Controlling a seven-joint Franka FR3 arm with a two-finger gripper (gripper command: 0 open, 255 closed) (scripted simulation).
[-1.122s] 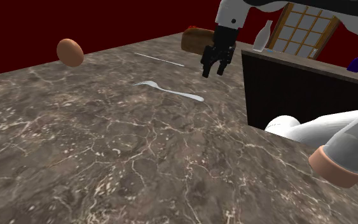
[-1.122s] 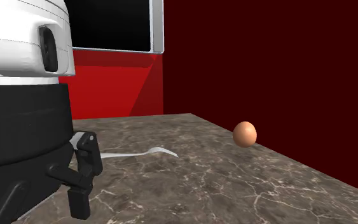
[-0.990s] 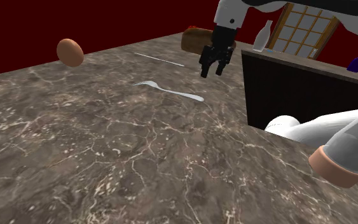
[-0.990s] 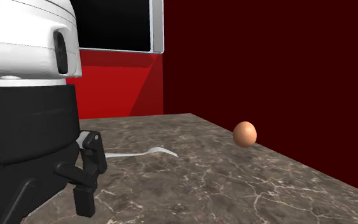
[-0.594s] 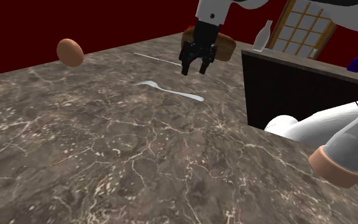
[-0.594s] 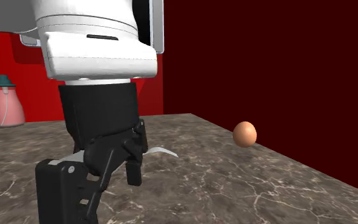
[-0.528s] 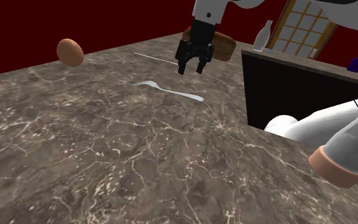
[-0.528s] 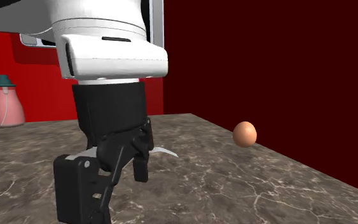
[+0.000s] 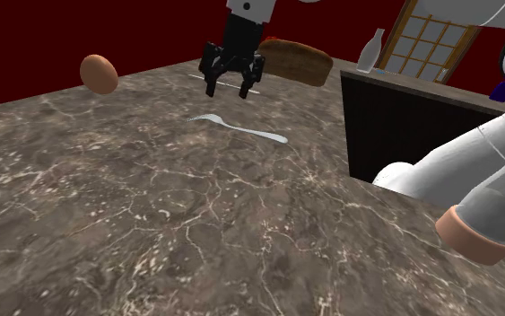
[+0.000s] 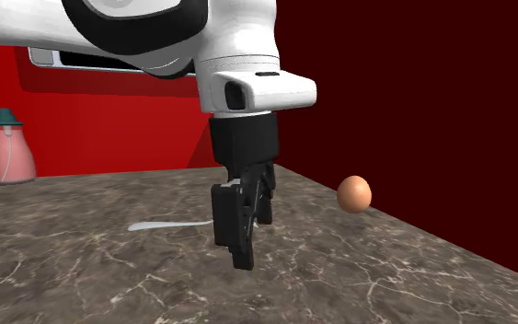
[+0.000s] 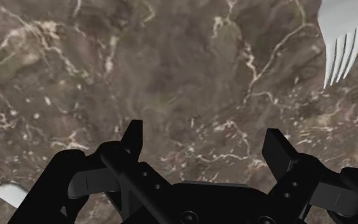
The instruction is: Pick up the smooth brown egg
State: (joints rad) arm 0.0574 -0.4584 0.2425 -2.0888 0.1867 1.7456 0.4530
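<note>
The smooth brown egg [image 9: 99,74] rests near the marble counter's far edge, at the shoulder view's left; in the second exterior view the egg [image 10: 354,193] lies at the right, by the dark red wall. My black gripper [image 9: 228,92] hangs open above the counter, well to the right of the egg in the shoulder view and apart from it. In the second exterior view the gripper [image 10: 250,241] points down just over the marble. The wrist view has the gripper [image 11: 204,143] with fingers wide apart and bare marble between them.
A white fork [image 9: 241,128] lies on the counter [image 9: 152,215], its tines [image 11: 341,38] just beyond one finger. A thin white knife [image 9: 198,77] lies under the hand. A brown loaf [image 9: 297,61], a bottle [image 9: 372,51] and the dark stand [image 9: 421,126] are at the right.
The open gripper has swept to the shoulder view's left, from beside the loaf to over the knife, closer to the egg. Egg and fork have not moved.
</note>
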